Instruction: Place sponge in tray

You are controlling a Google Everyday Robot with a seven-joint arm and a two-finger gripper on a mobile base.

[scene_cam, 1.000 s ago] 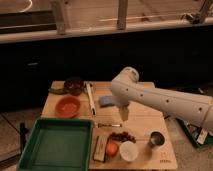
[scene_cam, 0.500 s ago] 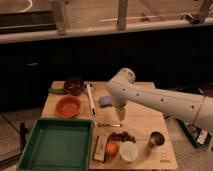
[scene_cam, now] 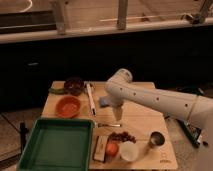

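The tray (scene_cam: pixel 56 146) sits far to the lower left of the gripper, at the near left corner of the wooden table (scene_cam: pixel 142 126), with nothing visible inside it; the sponge is not in it. Behind the tray, left of the gripper, stands an orange bowl (scene_cam: pixel 68 106); farther back is a dark bowl (scene_cam: pixel 74 86) with something green (scene_cam: pixel 56 91) at its left side. A long white utensil (scene_cam: pixel 91 98) lies front to back between the orange bowl and the gripper. Below and left of the gripper, just beside the tray's right rim, lies a pale-and-dark oblong block (scene_cam: pixel 100 148). The sponge (scene_cam: pixel 104 102) lies on the table just left of the gripper; whether they touch I cannot tell. A slim metal utensil (scene_cam: pixel 107 125) lies just below the gripper. The gripper (scene_cam: pixel 118 114) points down over the middle of the table; whether it is released or clenched I cannot tell. Below it are an orange fruit (scene_cam: pixel 112 148), a dark red cluster (scene_cam: pixel 123 136) and a white cup (scene_cam: pixel 128 150); to the lower right stands a metal cup (scene_cam: pixel 156 140). The white arm (scene_cam: pixel 160 101) stretches off to the right.
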